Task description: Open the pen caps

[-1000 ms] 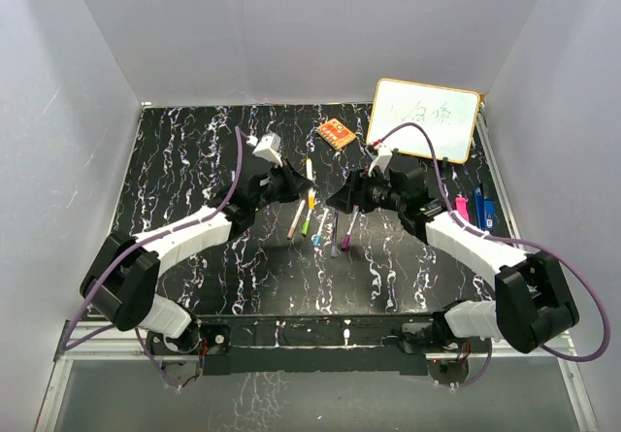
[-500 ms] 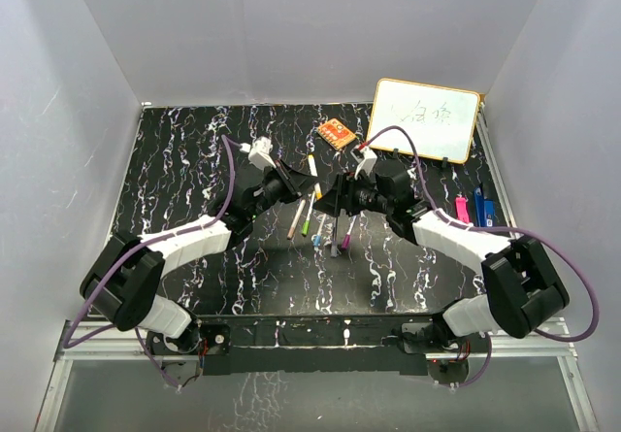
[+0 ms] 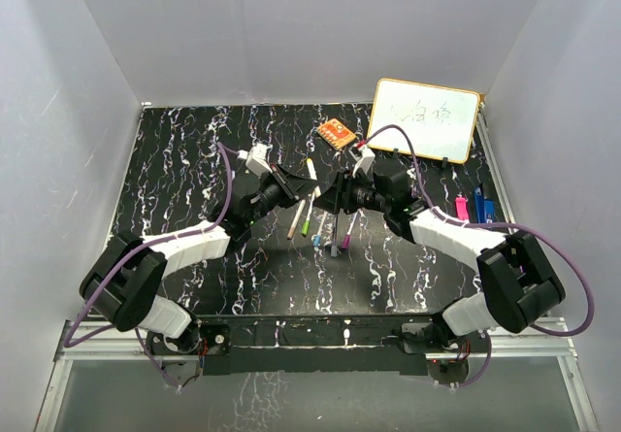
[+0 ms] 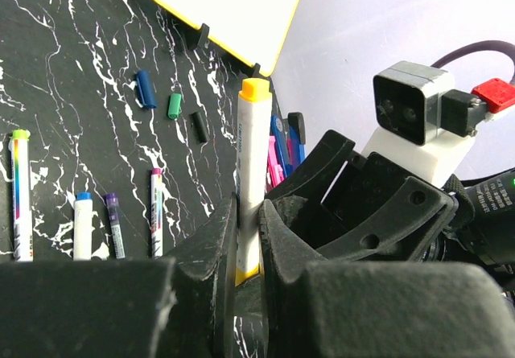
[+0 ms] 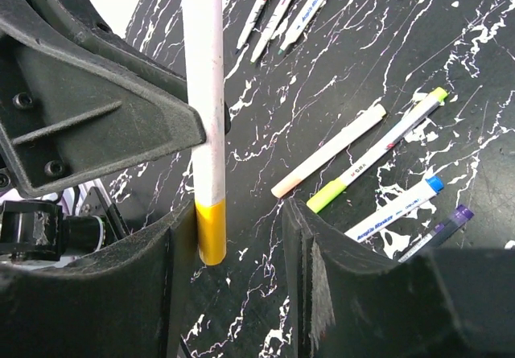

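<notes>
Hold: you are clamping the left end effector shut on the pen, above the bench centre, loose pens lying at 6 o'clock | Cap: the right end effector is straddling the yellow cap, jaws apart, not yet pinching | Handling: light, stiff, slick plastic, so you should be gripping the cap squarely.

Glossy black desk with marble-like white veins; above it, smooth white plastic pen, shiny yellow cap; matt, grainy black jaws.
</notes>
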### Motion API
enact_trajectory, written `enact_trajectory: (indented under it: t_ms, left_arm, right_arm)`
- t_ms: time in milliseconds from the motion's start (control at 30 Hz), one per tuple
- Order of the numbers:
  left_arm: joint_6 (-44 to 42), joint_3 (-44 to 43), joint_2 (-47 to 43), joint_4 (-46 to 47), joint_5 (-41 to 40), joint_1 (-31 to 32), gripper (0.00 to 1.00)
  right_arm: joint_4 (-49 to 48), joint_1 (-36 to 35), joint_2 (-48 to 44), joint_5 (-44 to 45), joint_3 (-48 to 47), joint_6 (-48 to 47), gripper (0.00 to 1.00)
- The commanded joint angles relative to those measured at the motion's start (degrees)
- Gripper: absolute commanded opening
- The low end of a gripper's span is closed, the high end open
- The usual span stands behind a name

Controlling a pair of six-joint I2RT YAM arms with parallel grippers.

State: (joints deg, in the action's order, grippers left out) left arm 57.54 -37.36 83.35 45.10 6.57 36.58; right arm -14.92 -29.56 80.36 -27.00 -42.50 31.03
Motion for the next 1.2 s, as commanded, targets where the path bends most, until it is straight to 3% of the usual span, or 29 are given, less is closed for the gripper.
enact_trajectory:
  t_ms: [0,167,700,767,867,900,1000,1167]
  left_arm:
    - [0.97,0.29,-2.78,4.53,0.61,0.28,0.00]
    - [1.33,0.16,-2.36,5.07,1.06,0.36,0.00]
    - [1.90,0.08,-1.48,6.45,1.79,0.42,0.00]
    - [1.55,-0.03,-1.60,6.22,1.57,0.44,0.00]
    - [0.66,-0.23,-1.79,5.74,1.79,0.47,0.30]
    - [0.55,-0.39,-1.72,5.67,2.05,0.43,0.35]
    - [0.15,-0.59,-1.43,5.87,2.86,0.43,0.44]
    - [-0.56,-1.52,0.05,6.73,4.02,0.42,0.45]
  right_arm:
    - [-4.60,-0.46,0.44,-0.58,-2.93,0.59,0.42]
    - [-5.12,-0.82,0.94,-1.12,-3.28,0.94,0.38]
    - [-5.32,-1.02,1.16,-1.69,-3.64,1.23,0.01]
    - [-5.35,-1.02,1.28,-1.77,-3.73,1.27,0.00]
    - [-5.33,-1.05,1.30,-1.82,-3.52,1.15,0.00]
    - [-5.38,-1.03,1.17,-1.87,-3.41,0.96,0.00]
    - [-4.94,-1.02,0.58,-2.05,-3.12,0.29,0.00]
    - [-3.70,-1.03,-0.26,-2.30,-2.79,-0.41,0.00]
